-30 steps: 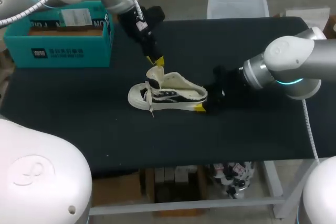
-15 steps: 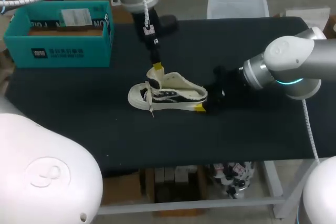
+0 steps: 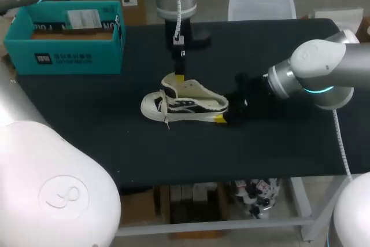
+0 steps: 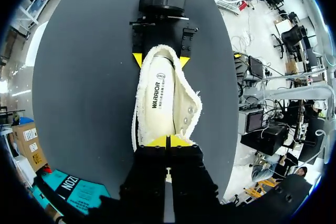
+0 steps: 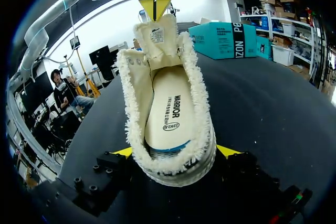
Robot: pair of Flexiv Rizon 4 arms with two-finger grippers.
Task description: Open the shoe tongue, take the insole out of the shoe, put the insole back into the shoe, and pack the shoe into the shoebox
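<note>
Our left gripper [image 4: 167, 141] is closed on nothing, its tips at the inner side of the tongue [image 5: 156, 34] of the shoe [image 3: 185, 105]. The shoe lies on its sole at the centre of the head view, on the dark table [image 3: 87, 131]. Our right gripper [image 5: 177, 151] clamps the shoe's heel, 1 yellow tip on each side. The insole [image 5: 169, 109] sits inside. The teal shoebox [image 3: 75, 57] stands at the upper left. Since 1.0 s ago our left arm has swung from the upper left to the upper middle, with its tips staying on the tongue. The shoe and right arm have not moved.
</note>
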